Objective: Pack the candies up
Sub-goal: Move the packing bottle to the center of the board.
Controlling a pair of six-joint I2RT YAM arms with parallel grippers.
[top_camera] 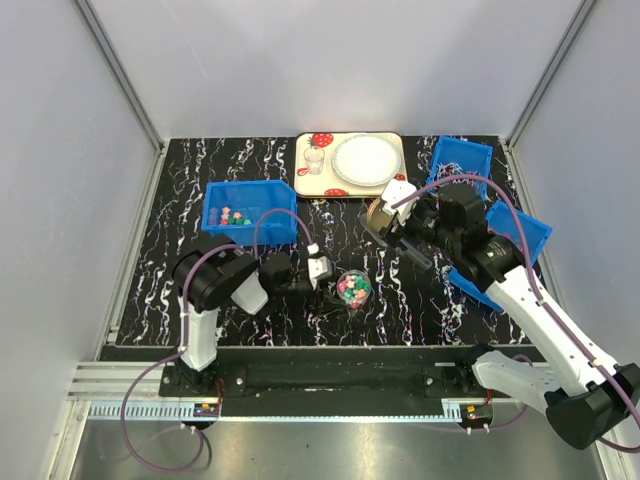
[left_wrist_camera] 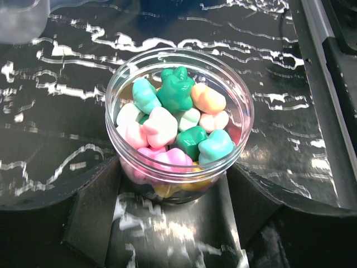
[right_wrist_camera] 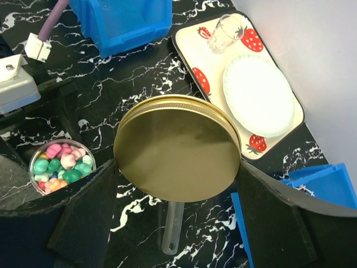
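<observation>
Candies: the candies (left_wrist_camera: pixel 173 123) fill a clear round jar (left_wrist_camera: pixel 111 109) up to its rim: pink, green, teal, orange and white chunks, heaped together.
Jar: it stands upright on the black marbled worktop (top_camera: pixel 180 200), close to the near edge and about midway along it, with no lid on.
Left hand: my left gripper (left_wrist_camera: pixel 175 184) is low at the worktop with one finger on each side of the jar's base. The jaws stand wide and lie right against the wall or just off it; I cannot tell whether they press on it.
Right hand: my right gripper (right_wrist_camera: pixel 175 167) has hold of a gold lid (right_wrist_camera: pixel 177 148), its fingers spread wide and clamped on opposite edges. The lid is tilted above the worktop, toward the far right of the jar and clear of it.
Far edge: a strawberry-patterned tray (right_wrist_camera: pixel 192 56) carries a white plate (right_wrist_camera: pixel 259 100) and a small glass (right_wrist_camera: pixel 223 30).
Left side: a blue bin (top_camera: pixel 280 225) holds a few small coloured sweets (top_camera: pixel 232 215).
Right side: two more blue bins (top_camera: pixel 460 160) sit by the right edge.
</observation>
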